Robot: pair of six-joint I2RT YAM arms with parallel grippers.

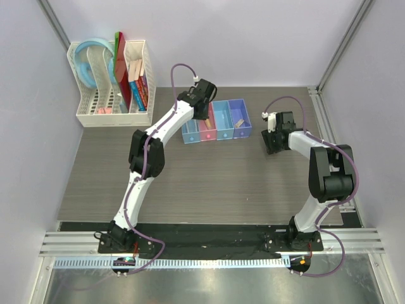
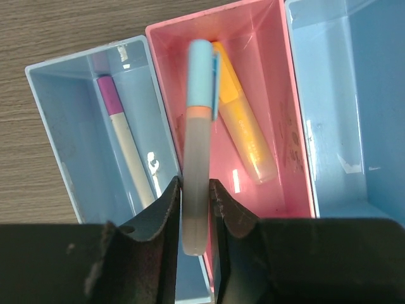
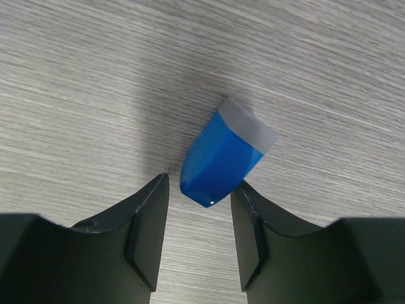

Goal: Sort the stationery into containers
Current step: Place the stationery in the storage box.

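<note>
My left gripper (image 2: 195, 190) is shut on the grey stick with the light-blue tip (image 2: 199, 95) and holds it over the pink bin (image 2: 281, 76). An orange-yellow piece (image 2: 243, 120) lies in that bin. A purple pen (image 2: 120, 126) lies in the light-blue bin (image 2: 63, 120) to its left. In the top view the four joined bins (image 1: 216, 120) sit at the table's back, with a tan piece (image 1: 240, 123) in the violet-blue one. My right gripper (image 3: 199, 183) is open, low on the table, with the near end of the dark-blue block (image 3: 221, 158) between its fingertips.
A white mesh rack (image 1: 114, 82) with books and folders stands at the back left. The second light-blue bin (image 2: 354, 95) is right of the pink one. My right gripper (image 1: 273, 136) is right of the bins, near the table's right rail (image 1: 329, 120).
</note>
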